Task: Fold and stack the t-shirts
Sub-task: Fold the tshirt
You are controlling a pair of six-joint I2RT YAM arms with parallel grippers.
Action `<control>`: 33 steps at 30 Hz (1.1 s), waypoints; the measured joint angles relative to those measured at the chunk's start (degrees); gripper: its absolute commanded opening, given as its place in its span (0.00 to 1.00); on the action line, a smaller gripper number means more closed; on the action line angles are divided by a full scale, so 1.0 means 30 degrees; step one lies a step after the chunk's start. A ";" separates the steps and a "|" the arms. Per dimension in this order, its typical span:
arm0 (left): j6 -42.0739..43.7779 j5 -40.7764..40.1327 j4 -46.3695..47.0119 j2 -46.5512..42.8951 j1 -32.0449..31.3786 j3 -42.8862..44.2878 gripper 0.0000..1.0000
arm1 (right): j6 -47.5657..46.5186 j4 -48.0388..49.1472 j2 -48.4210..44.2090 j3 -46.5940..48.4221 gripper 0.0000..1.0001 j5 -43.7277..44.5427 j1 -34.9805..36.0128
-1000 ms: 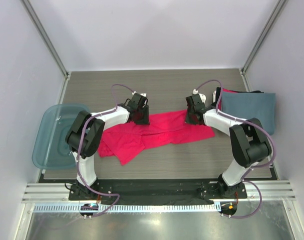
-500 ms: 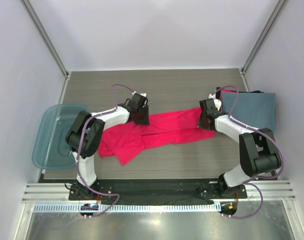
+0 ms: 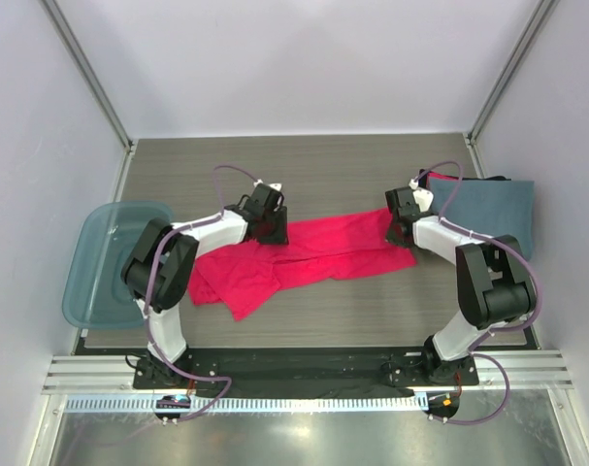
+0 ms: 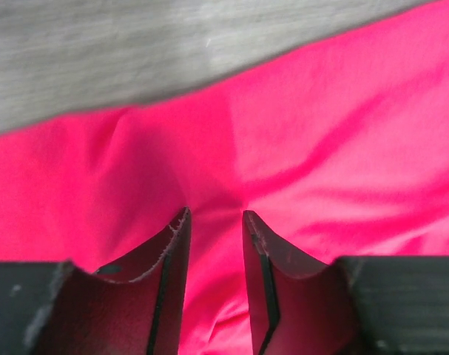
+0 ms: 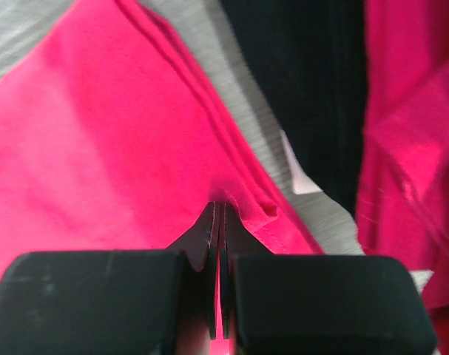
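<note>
Two arms work over a grey worktop (image 3: 323, 165) in the top view: left arm (image 3: 212, 228) and right arm (image 3: 440, 233). Pink shirt (image 3: 318, 250) lies stretched between them, its left part bunched toward the near edge. Left jaws sit on its far-left edge, right jaws on its right end. Blue-grey shirt (image 3: 488, 209) lies folded at the far right corner. Blue bin (image 3: 95, 257) sits at the worktop's left edge.

Left wrist view: jaws stand partly apart, fingers (image 4: 169, 274) pressed tip-down on the pink cloth, creases gathering at the gap; no clamp on it visible.

Right wrist view: jaws closed tight, pinching the hemmed edge of the pink shirt. Black shirt (image 5: 305, 74) and red shirt (image 5: 409, 126) lie just beyond, a strip of worktop between
</note>
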 measured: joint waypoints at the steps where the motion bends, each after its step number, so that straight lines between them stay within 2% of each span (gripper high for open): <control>1: 0.0066 -0.0029 0.0015 -0.0262 0.0000 -0.0291 0.40 | 0.0051 0.0000 0.0000 -0.0102 0.01 0.0080 -0.0029; 4: 0.0204 -0.0124 0.0000 -0.1508 -0.0036 -0.1253 0.50 | 0.0175 -0.0007 -0.0007 -0.0284 0.01 0.0233 -0.0051; 9: -0.0430 -0.1129 -0.0211 -0.5166 -0.0160 -0.2579 0.58 | 0.0291 0.0044 0.0000 -0.0379 0.01 0.0284 -0.0051; 11: -0.0947 -0.1705 -0.0423 -0.6805 -0.0175 -0.3016 0.66 | 0.0321 0.0153 0.0007 -0.0444 0.01 0.0299 -0.0051; 13: -0.1785 -0.2732 -0.0962 -0.8429 -0.0189 -0.3526 0.82 | 0.0357 0.0393 0.0007 -0.0597 0.01 0.0328 -0.0051; 16: -0.3257 -0.5071 -0.2557 -1.0375 -0.0175 -0.4430 0.87 | 0.0357 0.0612 0.0044 -0.0663 0.02 0.0372 -0.0051; 20: -0.5493 -0.7045 -0.5042 -1.1351 0.0277 -0.5333 0.83 | 0.0379 0.0940 0.0131 -0.0663 0.09 0.0386 0.0036; 22: -0.6710 -0.7563 -0.6033 -1.1519 0.0838 -0.5989 0.82 | 0.0430 0.0998 0.0160 -0.0663 0.16 0.0532 0.0175; 24: -0.7614 -0.7774 -0.6615 -1.1613 0.1377 -0.6725 0.82 | 0.0466 0.1056 0.0219 -0.0663 0.31 0.0787 0.0342; 26: -0.8327 -0.7803 -0.7220 -1.1621 0.1872 -0.7293 0.82 | 0.0503 0.1151 0.0240 -0.0663 0.38 0.0940 0.0517; 31: -0.9398 -0.7803 -0.8269 -1.1526 0.2310 -0.7424 0.82 | 0.0583 0.1290 0.0138 -0.0794 0.40 0.1137 0.0699; 32: -0.9537 -0.7803 -0.8408 -1.1468 0.2324 -0.7359 0.82 | 0.0656 0.1275 -0.0015 -0.0933 0.46 0.1188 0.0699; 33: -0.9697 -0.7803 -0.8597 -1.1424 0.2339 -0.7271 0.82 | 0.0772 0.1253 -0.0270 -0.1137 0.58 0.1231 0.0699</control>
